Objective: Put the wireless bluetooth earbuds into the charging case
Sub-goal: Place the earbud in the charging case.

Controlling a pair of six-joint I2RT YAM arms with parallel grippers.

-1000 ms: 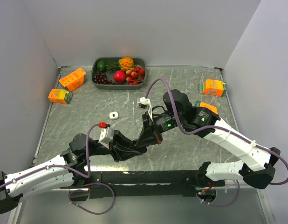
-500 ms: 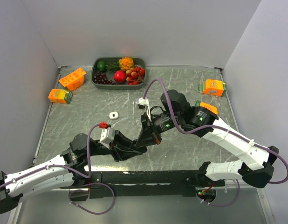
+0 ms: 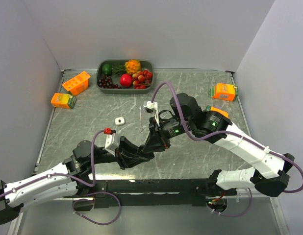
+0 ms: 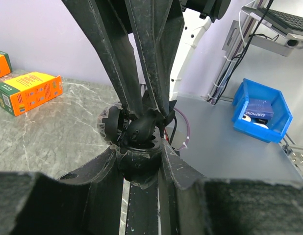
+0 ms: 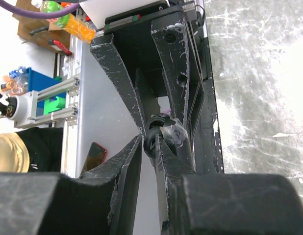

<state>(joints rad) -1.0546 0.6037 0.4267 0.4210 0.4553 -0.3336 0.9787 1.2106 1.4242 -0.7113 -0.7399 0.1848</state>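
Left gripper (image 4: 140,151) clamped the charging case (image 4: 137,170); right gripper (image 5: 150,141) touched a black earbud (image 4: 141,128) in the case, its grip unclear.

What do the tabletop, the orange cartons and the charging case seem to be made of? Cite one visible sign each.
Tabletop: stone or stone-look laminate, grey with pale veins, slight sheen.
Orange cartons: likely printed cardboard, flat faces, sharp folded edges.
Charging case: probably plastic, black, soft highlights on its rounded shell.
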